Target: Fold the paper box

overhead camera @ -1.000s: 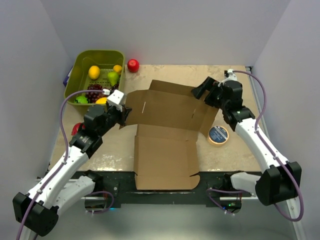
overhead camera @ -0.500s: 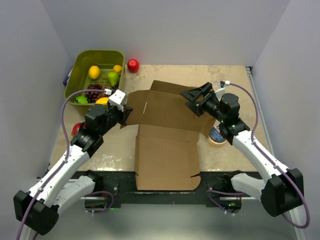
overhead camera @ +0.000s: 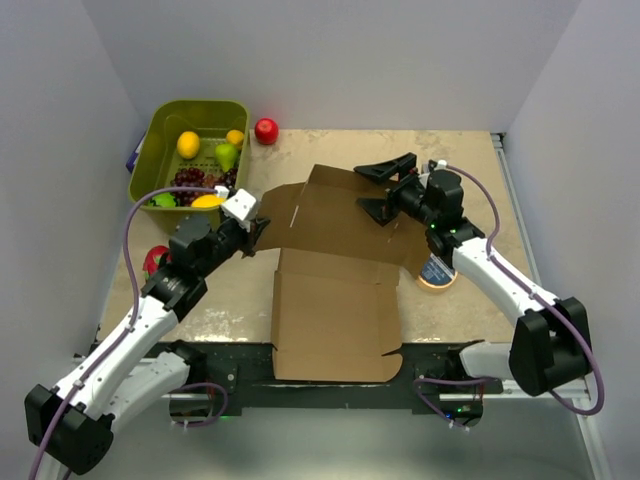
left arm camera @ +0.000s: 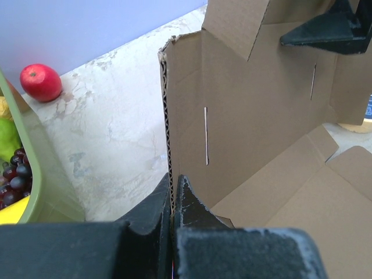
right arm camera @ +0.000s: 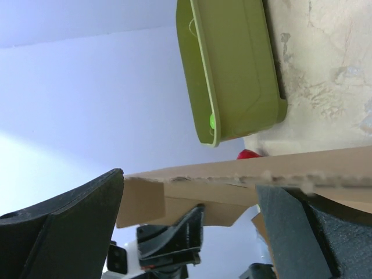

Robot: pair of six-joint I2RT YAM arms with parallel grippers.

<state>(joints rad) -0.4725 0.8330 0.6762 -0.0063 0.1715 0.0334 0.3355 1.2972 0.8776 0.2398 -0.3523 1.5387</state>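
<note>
paper box (overhead camera: 330, 300) sits mid-tabletop (overhead camera: 225, 295), between the two arms. Near panel lies flat toward the arm bases; rear panel is tipped up off the surface along the crease. left claw (left arm camera: 173, 187) is pressed together, pinching the rear panel's left edge. Corrugated edge runs straight up from between its fingers, so my read is that this grip props the panel up. right claw (overhead camera: 380, 187) is spread wide over the panel's far right corner. Its wrist view shows the cardboard edge passing between the fingers, no contact that I can see. Looks staged to clamp that side so both ends lift evenly and the sheet doesn't twist. Side flaps not folded yet, so judging early in the fold. Tape roll (overhead camera: 437, 270) lies just beside the box's right edge, partly under the right arm. Green basket (overhead camera: 150, 150) is well clear at far left.
</note>
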